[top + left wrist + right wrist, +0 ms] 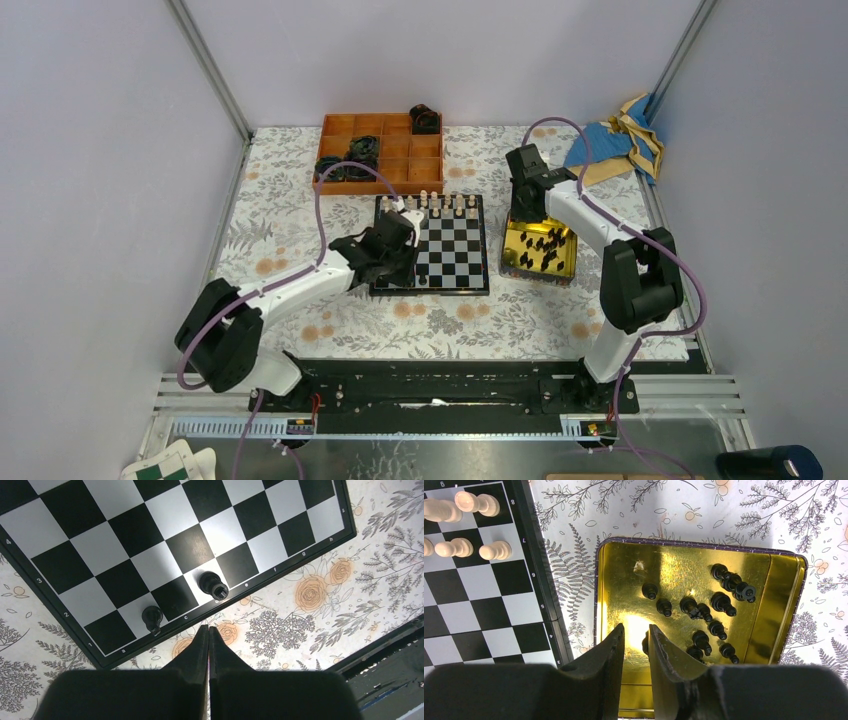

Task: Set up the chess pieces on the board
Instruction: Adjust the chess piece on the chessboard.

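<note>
The board [430, 290] lies mid-table on the flowered cloth, with cream chessmen [440, 205] along its far rows. Two black chess pieces [212, 584] [151, 616] stand on the near row of the board [150, 530]. My left gripper [208, 628] hovers just off that near edge, shut and empty. Several black chess pieces [719, 602] lie in a gold tin [674, 565] to the right of the board [469, 610]. My right gripper [636, 626] hangs over the tin's left part, jaws apart. One black piece [645, 642] peeks out beside its right finger.
An orange compartment tray [380, 150] with black coiled rings sits behind the board. A blue and yellow cloth [615, 140] lies at the back right. A green-and-white checkered sheet [165, 465] lies off the table at the bottom left. The gold tin [512, 255] nearly touches the board's right edge.
</note>
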Available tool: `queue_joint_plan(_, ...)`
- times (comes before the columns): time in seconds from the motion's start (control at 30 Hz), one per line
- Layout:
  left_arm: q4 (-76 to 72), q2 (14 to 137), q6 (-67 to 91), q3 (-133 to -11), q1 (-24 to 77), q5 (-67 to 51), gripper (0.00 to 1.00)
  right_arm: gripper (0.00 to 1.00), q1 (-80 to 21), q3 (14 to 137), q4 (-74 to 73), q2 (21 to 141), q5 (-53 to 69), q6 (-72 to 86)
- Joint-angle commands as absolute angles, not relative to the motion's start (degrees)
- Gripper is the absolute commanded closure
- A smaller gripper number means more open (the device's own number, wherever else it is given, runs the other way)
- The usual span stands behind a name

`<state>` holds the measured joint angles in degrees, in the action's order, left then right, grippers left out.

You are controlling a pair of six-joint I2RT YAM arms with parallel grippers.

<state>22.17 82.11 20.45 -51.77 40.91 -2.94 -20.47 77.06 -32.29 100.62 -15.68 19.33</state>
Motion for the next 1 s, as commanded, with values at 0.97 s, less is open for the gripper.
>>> queue_joint_plan(0.97, 22.9, 89.2, 23.9, -52.9, 41.6, 10.1, 1.00, 0.69, -19.1, 76.9, -30.8, 100.5, -15.0, 17.3)
